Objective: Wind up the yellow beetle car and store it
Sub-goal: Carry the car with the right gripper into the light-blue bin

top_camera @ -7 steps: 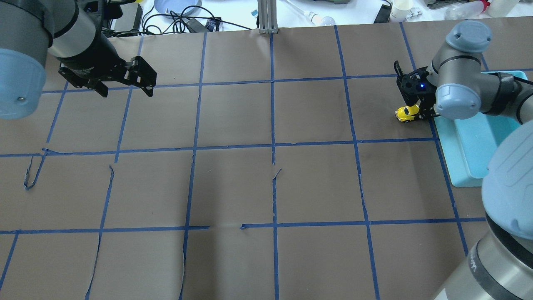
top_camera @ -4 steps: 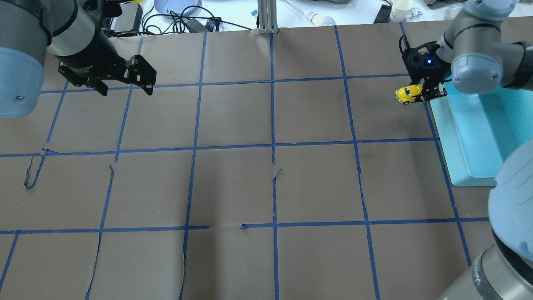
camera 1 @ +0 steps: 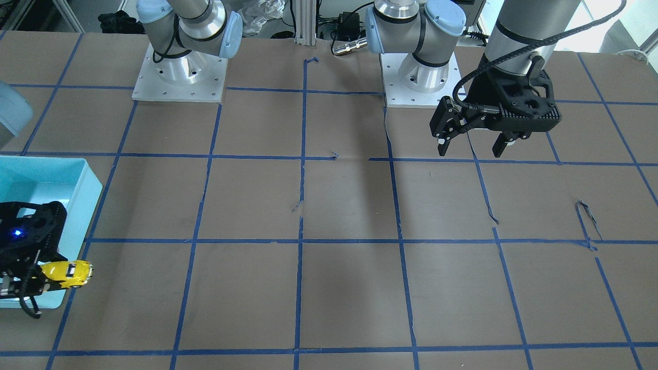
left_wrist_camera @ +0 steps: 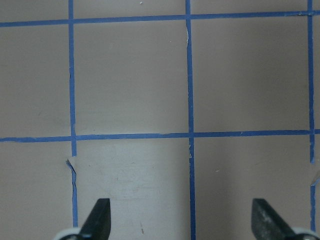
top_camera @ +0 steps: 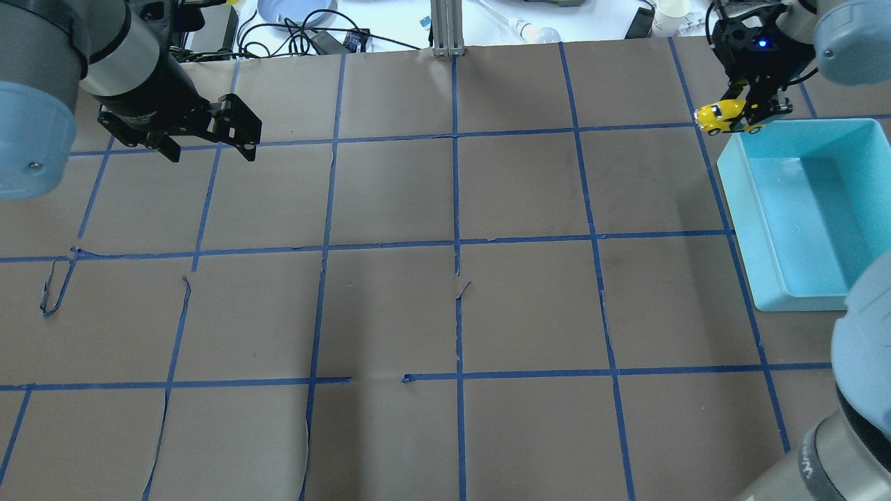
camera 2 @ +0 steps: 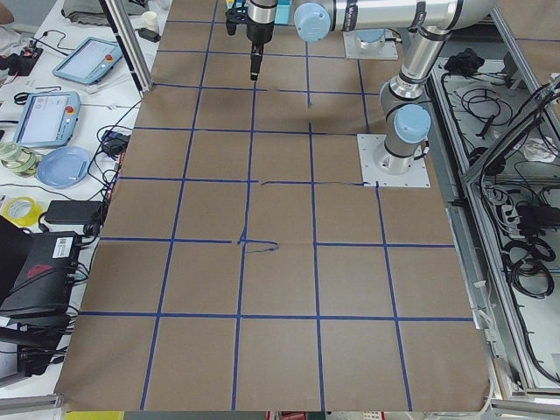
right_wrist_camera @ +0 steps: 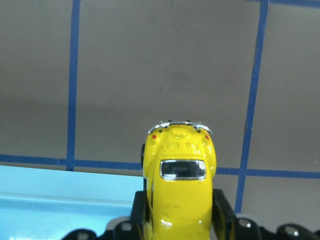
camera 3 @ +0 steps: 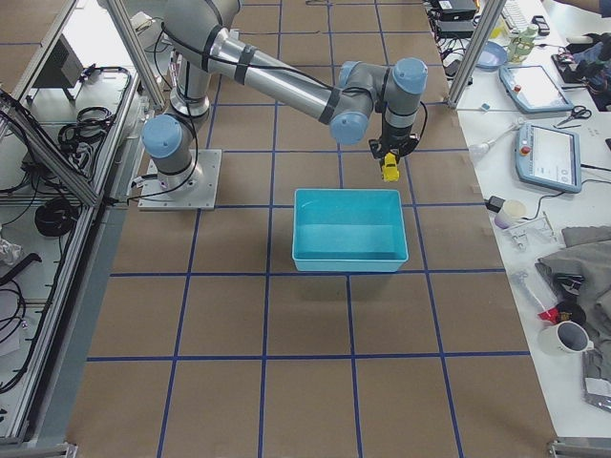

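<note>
the right gripper (right_wrist_camera: 181, 220) hangs in the air with its two fingers clamped on the sides of the yellow beetle car (right_wrist_camera: 180, 175), a tiny glossy toy whose rounded end pokes out past the fingertips. the car is off the table, beside the far corner of a light blue tub (top_camera: 814, 209). in the overhead view it looks just outside the tub's wall rather than over it. judging by that, the step in hand is storing the car. to do it well, the arm should carry the car sideways until it is plainly over the tub's floor, lower it close to the bottom, and only then let the fingers part. a wound toy on wheels could roll or bounce away if dropped from height or set on the rim. nothing shows inside the tub. it sits on a brown table (top_camera: 390, 313) marked with a blue tape grid. far across the table, the left gripper (top_camera: 212, 152) hovers with its fingers wide apart, holding nothing.
</note>
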Robot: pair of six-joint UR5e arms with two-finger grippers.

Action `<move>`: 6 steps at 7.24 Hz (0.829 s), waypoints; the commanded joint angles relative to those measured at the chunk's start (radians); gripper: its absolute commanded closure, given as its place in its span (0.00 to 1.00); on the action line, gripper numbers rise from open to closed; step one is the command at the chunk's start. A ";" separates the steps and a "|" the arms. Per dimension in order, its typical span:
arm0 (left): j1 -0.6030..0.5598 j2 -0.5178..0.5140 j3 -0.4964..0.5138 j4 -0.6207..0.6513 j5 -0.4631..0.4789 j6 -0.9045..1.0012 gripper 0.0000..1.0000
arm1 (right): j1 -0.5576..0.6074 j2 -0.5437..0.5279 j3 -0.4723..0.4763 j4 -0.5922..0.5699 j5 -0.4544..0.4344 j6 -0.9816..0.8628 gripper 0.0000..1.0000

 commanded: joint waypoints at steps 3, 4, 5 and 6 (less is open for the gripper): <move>0.005 -0.001 0.000 0.000 -0.002 0.001 0.00 | -0.219 -0.006 0.198 -0.145 -0.064 -0.178 1.00; 0.003 0.000 0.006 0.000 0.000 0.001 0.00 | -0.249 -0.006 0.289 -0.211 -0.065 -0.191 1.00; 0.005 -0.001 0.000 0.000 0.001 0.003 0.00 | -0.276 -0.013 0.370 -0.254 -0.065 -0.190 1.00; 0.005 -0.003 0.002 0.000 0.001 0.003 0.00 | -0.290 -0.022 0.418 -0.317 -0.064 -0.193 1.00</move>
